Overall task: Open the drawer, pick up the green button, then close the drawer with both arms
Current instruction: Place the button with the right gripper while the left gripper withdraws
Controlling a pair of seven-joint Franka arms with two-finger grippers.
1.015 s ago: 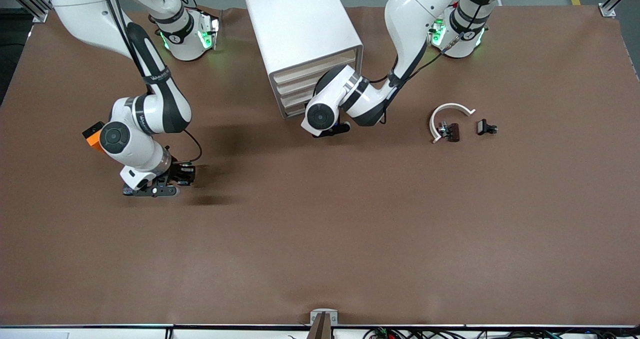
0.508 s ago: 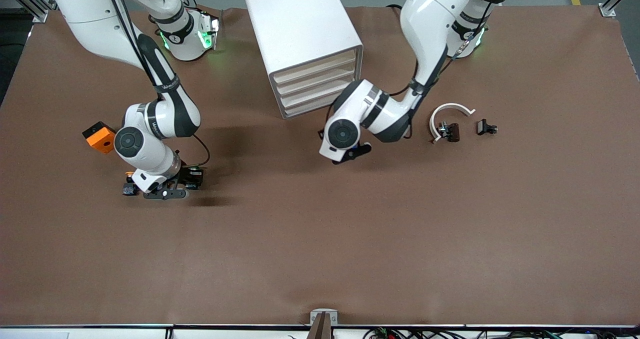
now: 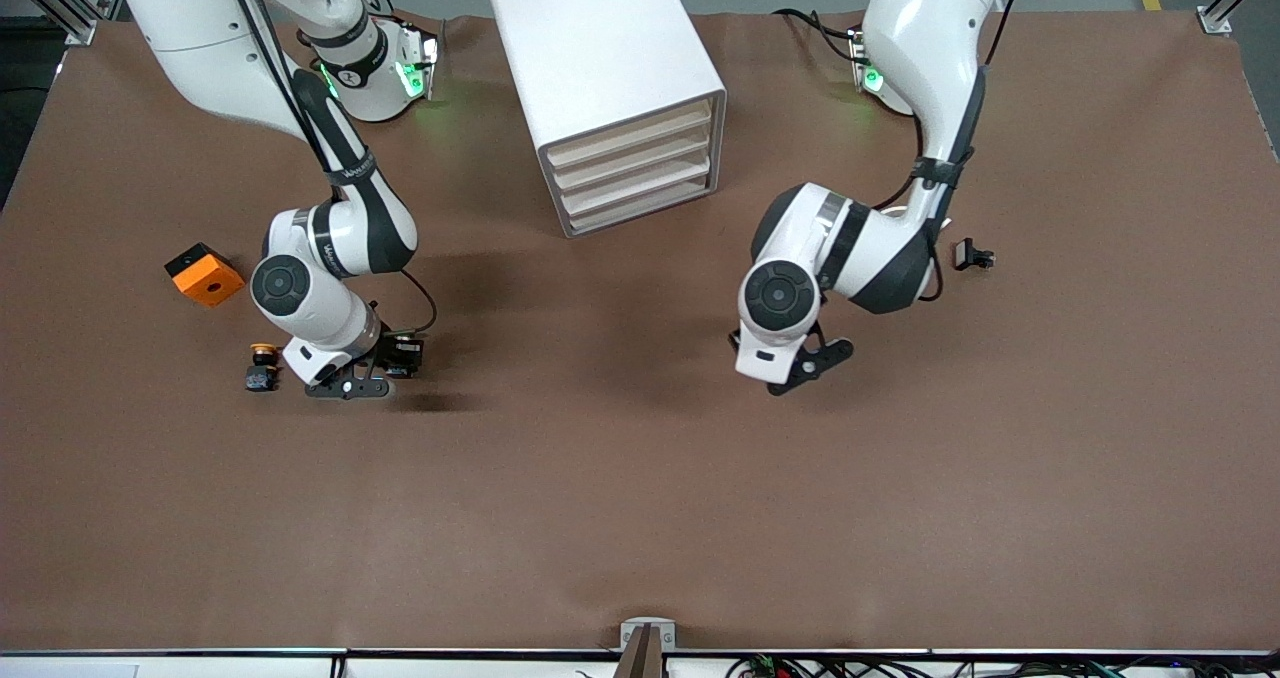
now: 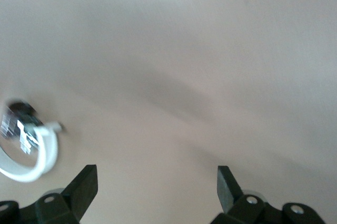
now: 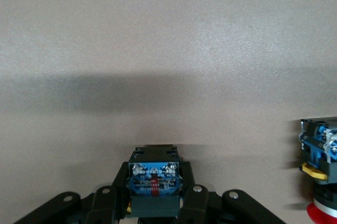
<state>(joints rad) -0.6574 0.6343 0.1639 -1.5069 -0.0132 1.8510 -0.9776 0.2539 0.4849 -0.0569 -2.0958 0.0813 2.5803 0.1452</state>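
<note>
**Green button's in the right gripper, cabinet all closed up**

The right gripper (image 3: 345, 386) is low over the brown table (image 3: 640, 518), at the right arm's end and nearer the front camera than the big white boxy cabinet (image 3: 600, 58). It's clamped on the small push button with the grey blocky base (image 5: 154, 184), one finger (image 5: 105, 203) on each side of the block.

In the right wrist view the button's base, the part with the blue label, faces straight at the camera. So its long axis runs along the fingers, with the cap end pointing up toward the wrist. The cap is out of view, and I can't tell if the base touches the table.

A second small push button with a dark base (image 3: 262, 368) sits on the table just beside that gripper, toward the right arm's end. A small orange block (image 3: 204, 274) lies near it, farther from the front camera.

The bottom flat cream-fronted drawer (image 3: 640, 206) looks pushed in flush, same as the three above it.

The left gripper (image 3: 800, 366) hangs over bare table with its fingers (image 4: 84, 187) spread wide and nothing between them. A white curved plastic piece (image 4: 31, 155) shows in its wrist view. A small black part (image 3: 972, 255) lies toward the left arm's end.
</note>
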